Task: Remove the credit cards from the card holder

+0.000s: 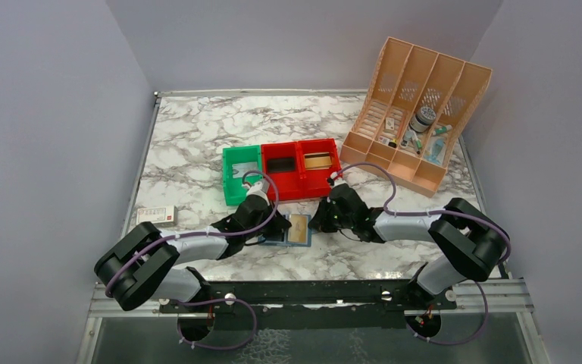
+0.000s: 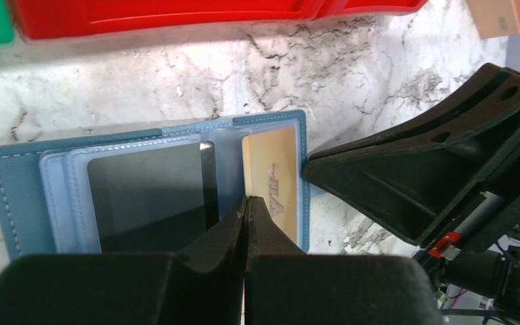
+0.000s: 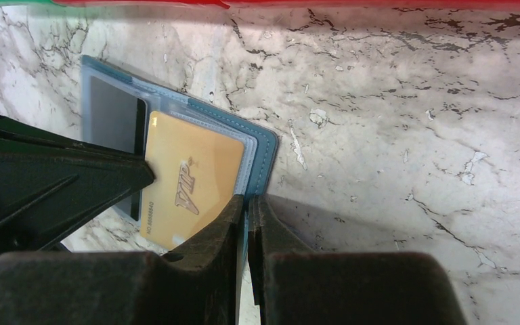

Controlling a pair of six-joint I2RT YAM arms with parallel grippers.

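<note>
The blue card holder lies open on the marble between my two grippers. A tan-gold credit card marked VIP sits in its right-hand pocket, clear in the left wrist view and the right wrist view. My left gripper is shut, its tips down on the card holder at the card's left edge. My right gripper is shut on the card holder's right edge. In the top view the left gripper and right gripper flank the wallet.
Two red bins and a green bin stand just behind the wallet; the right red bin holds a tan card. A white-and-red flat box lies at the left. A peach file organizer stands at the back right.
</note>
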